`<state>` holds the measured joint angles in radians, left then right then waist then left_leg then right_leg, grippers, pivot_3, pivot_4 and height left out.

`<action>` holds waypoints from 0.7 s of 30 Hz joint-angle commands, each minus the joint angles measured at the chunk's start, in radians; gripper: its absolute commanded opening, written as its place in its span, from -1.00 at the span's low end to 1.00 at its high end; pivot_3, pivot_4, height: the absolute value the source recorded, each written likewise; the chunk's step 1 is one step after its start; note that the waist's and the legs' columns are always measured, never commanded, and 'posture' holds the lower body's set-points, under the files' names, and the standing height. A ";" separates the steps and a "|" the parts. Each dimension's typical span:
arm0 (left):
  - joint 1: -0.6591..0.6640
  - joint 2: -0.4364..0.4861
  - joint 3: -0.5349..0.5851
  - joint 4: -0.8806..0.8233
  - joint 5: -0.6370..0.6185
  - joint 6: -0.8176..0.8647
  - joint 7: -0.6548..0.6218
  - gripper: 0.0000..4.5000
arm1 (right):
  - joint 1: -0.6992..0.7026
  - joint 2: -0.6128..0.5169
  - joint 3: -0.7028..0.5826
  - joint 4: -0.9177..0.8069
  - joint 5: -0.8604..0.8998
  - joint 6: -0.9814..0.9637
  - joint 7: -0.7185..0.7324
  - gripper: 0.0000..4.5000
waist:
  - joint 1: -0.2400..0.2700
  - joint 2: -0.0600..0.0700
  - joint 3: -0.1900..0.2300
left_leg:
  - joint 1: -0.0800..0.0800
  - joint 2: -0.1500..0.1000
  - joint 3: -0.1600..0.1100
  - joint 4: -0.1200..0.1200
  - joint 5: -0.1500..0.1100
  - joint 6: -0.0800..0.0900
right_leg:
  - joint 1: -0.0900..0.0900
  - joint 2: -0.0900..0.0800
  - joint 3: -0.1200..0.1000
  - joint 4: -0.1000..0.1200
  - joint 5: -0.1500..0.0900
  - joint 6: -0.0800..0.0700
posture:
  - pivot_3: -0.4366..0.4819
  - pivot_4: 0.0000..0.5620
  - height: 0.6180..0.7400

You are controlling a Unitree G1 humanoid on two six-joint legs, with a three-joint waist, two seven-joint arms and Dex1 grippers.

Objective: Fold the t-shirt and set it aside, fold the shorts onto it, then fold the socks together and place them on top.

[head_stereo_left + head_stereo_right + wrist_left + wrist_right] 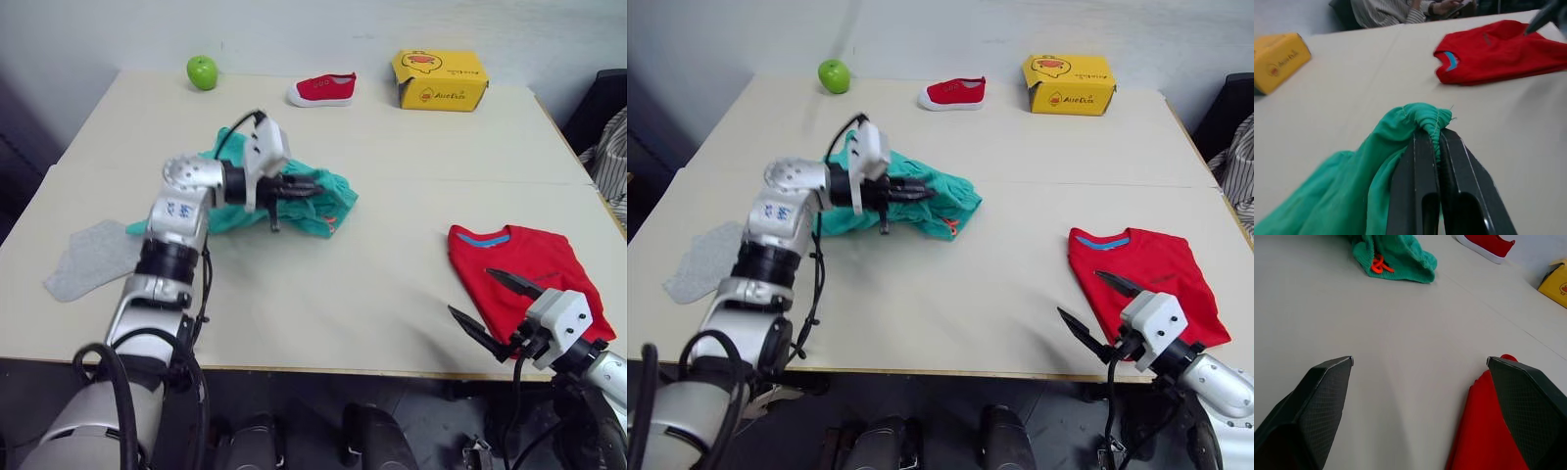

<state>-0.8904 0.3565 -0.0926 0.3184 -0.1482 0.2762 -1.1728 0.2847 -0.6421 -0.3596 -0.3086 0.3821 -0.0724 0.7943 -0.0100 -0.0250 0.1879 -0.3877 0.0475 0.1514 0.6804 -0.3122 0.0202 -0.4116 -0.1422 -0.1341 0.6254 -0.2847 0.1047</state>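
At the counter's (392,196) near edge the right gripper (495,305) hangs with jaws wide apart and empty, beside the folded red t-shirt (529,264). A flat grey sock (93,259) lies near-left. Mid-counter, the left gripper (1439,147) pinches the shorts' (328,201) gathered teal waistband. The right wrist view reveals an orange drawstring (1379,264). A shoe (321,89), apple (202,70) and yellow box (440,79) sit farthest.

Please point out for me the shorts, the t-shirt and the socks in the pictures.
shorts (331,201): left eye view, on the bunched teal cloth beyond the gripper.
t-shirt (534,264): left eye view, on the middle of the folded red cloth.
socks (93,259): left eye view, on the flat grey cloth near the table's left edge.
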 commanded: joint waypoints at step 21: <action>0.304 0.167 0.053 -0.233 -0.191 -0.141 -0.094 0.98 | -0.243 -0.026 0.269 -0.237 -0.032 0.238 -0.022 1.00 | 0.005 0.004 -0.001 | 0.001 0.003 -0.002 0.002 0.000 0.001 | -0.001 -0.005 -0.001 0.001 -0.001 -0.003 | -0.05 -0.47 1.00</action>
<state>-0.5983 0.4936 -0.0841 0.0801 -0.3489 0.1853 -1.2754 0.0585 -0.6646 -0.1428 -0.4900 0.3603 0.1341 0.7723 -0.0055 -0.0211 0.1868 -0.3871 0.0502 0.1489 0.6824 -0.3126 0.0215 -0.4124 -0.1471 -0.1357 0.6262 -0.2862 0.1018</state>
